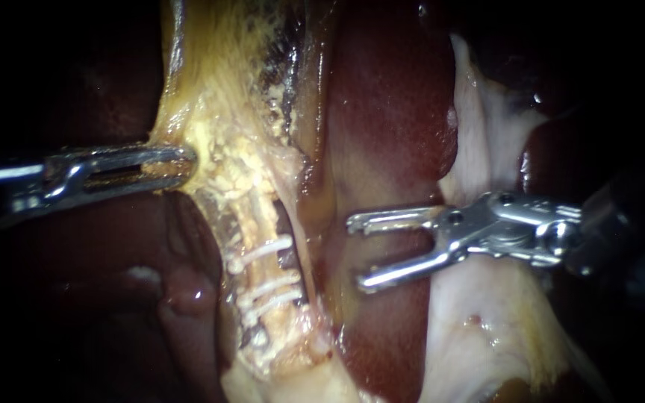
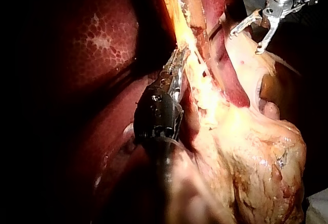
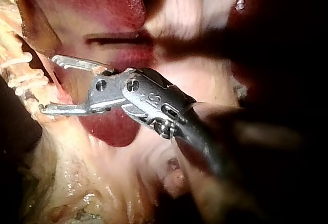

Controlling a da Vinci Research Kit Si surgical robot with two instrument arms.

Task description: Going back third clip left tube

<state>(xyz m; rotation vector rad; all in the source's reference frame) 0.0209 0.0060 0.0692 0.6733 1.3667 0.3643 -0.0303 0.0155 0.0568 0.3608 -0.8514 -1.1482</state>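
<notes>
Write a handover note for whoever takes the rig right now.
Left instrument: jaws shut on the yellow tissue beside the tube.
Right instrument: jaws open and empty, over the liver, apart from the tube.
Tube: three white clips sit across it, close together.
Done: clips are on.
Left: probably draw the right instrument clear of the field while the left holds its grip.

Bench surface not clearly seen, dark red glossy liver served as the bed, pale yellow fatty tissue strip lay along it, whitish tissue fold draped just beside that
</notes>
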